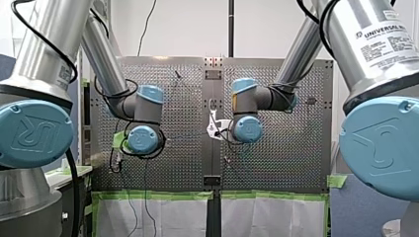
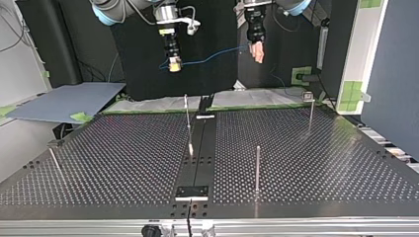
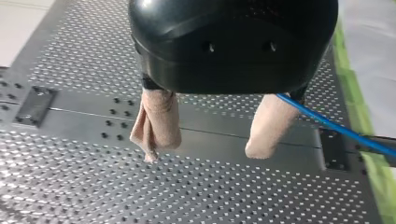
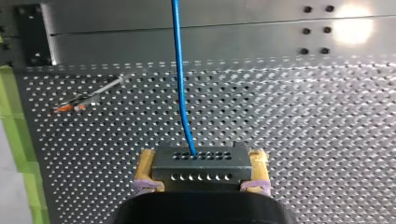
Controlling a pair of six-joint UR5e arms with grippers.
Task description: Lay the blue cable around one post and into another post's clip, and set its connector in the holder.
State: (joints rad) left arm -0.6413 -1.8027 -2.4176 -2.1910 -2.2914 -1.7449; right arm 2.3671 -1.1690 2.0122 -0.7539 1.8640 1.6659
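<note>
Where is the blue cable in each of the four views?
Front view: cannot make it out.
Top view: blue cable strung from my right gripper to my left gripper.
Left wrist view: beside one beige pad, leading away.
Right wrist view: leading ahead from the held connector.
Shared landmark: table's dark centre strip.

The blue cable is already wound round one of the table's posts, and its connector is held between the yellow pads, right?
Not wound yet: the top view shows the blue cable strung in the air between my left gripper and my right gripper, above the posts. Its connector is indeed held between that right gripper's yellow pads.
</note>
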